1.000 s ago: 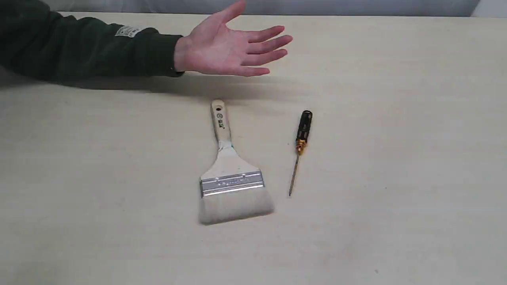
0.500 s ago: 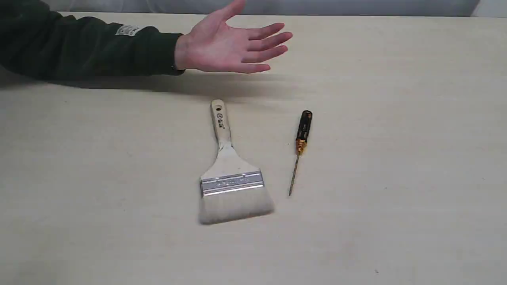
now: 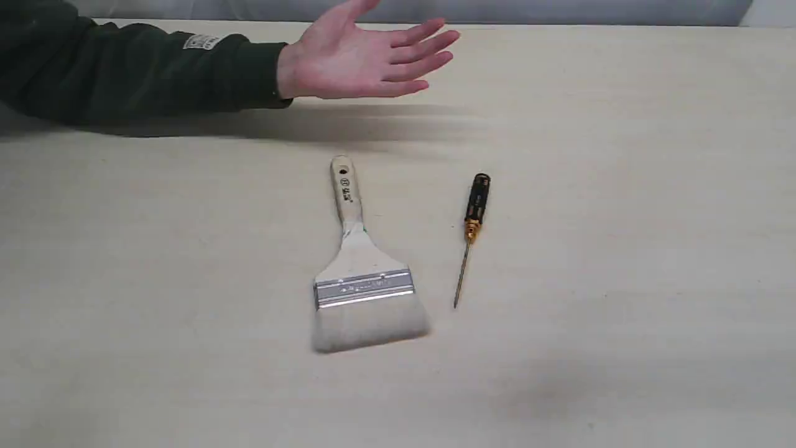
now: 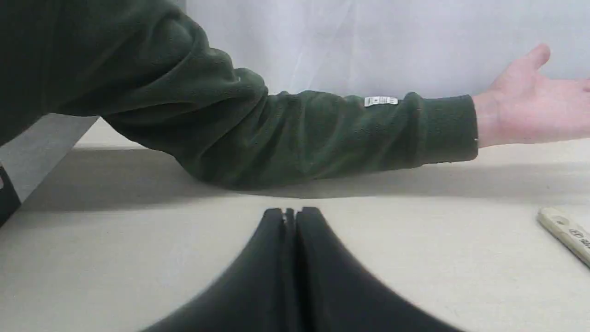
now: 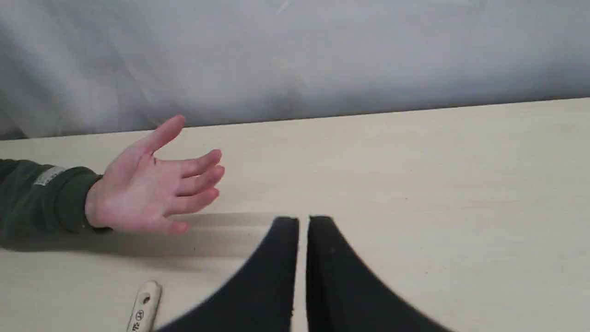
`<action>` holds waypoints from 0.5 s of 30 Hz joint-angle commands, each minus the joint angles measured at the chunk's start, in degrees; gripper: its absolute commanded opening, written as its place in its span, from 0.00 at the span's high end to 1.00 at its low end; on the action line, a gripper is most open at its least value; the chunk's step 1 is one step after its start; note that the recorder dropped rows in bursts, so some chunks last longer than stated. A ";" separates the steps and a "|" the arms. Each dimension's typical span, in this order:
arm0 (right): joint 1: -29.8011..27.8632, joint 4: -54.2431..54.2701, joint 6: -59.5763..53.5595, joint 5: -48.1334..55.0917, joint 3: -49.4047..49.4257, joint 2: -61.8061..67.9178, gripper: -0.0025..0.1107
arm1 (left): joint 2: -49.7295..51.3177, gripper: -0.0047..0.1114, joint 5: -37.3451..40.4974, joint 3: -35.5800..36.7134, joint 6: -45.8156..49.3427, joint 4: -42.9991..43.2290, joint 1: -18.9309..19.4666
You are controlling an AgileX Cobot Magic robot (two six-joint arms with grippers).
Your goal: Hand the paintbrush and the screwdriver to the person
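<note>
The paintbrush [image 3: 360, 274] lies flat mid-table, its handle pointing toward the person and its bristles toward the near edge. Just to its right lies the screwdriver [image 3: 476, 205], black handle away, thin shaft toward me. The person's hand [image 3: 354, 62] hovers palm-up above the far part of the table, its dark green sleeve [image 3: 143, 74] reaching in from the left. Neither gripper shows in the exterior view. My left gripper [image 4: 289, 212] is shut and empty, well above the table, short of the sleeve [image 4: 276, 138]. My right gripper [image 5: 303, 220] is shut with a hairline gap, holding nothing, high above the table.
The beige tabletop [image 3: 622, 249] stretches wide to the right and front. A grey-white curtain [image 5: 322, 55] hangs behind the table's far edge. The person's forearm rests across the back left of the table.
The person's open hand has lifted slightly and drifted toward the far edge. The paintbrush and the screwdriver have not moved.
</note>
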 commanded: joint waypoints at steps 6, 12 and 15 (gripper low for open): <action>9.62 -3.46 -1.04 -1.29 -6.00 12.16 0.94 | -0.14 0.96 -0.57 0.12 -0.12 -0.21 -0.37; 19.47 -19.26 11.16 -7.44 -8.61 19.31 0.94 | -0.14 0.96 -0.69 0.12 -0.12 -0.21 -0.37; 21.08 -30.76 22.59 -7.36 -9.94 22.91 0.94 | -0.14 0.96 -0.70 0.12 -0.12 -0.11 -0.37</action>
